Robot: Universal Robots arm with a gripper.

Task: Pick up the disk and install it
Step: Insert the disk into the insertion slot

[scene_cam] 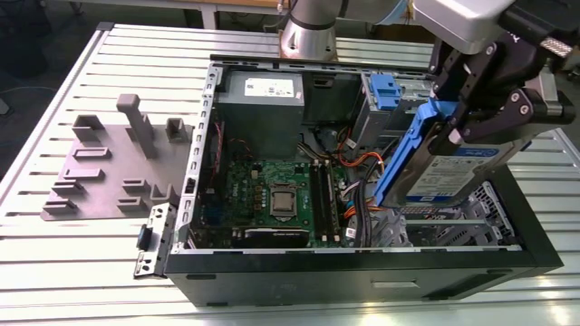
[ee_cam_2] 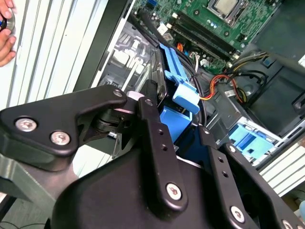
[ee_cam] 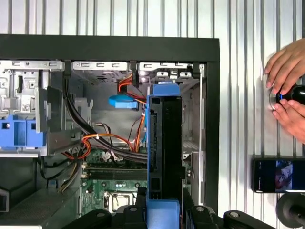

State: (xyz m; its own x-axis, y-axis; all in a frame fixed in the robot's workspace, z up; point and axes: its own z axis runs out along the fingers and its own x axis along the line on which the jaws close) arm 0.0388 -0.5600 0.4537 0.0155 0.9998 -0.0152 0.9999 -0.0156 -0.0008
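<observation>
The exterior view was taken from high up and some way off, angled down so that the whole open computer case (scene_cam: pixel 363 272) on the slatted table (scene_cam: pixel 54 258) was framed. The first wrist view was aimed squarely into the case, along the held disk (ee_cam: pixel 164 157), from close by. The second wrist view was set just behind the gripper (ee_cam_2: pixel 176 112) and looked in obliquely. The motherboard (scene_cam: pixel 272 197) and the disk were shared by all three.
</observation>
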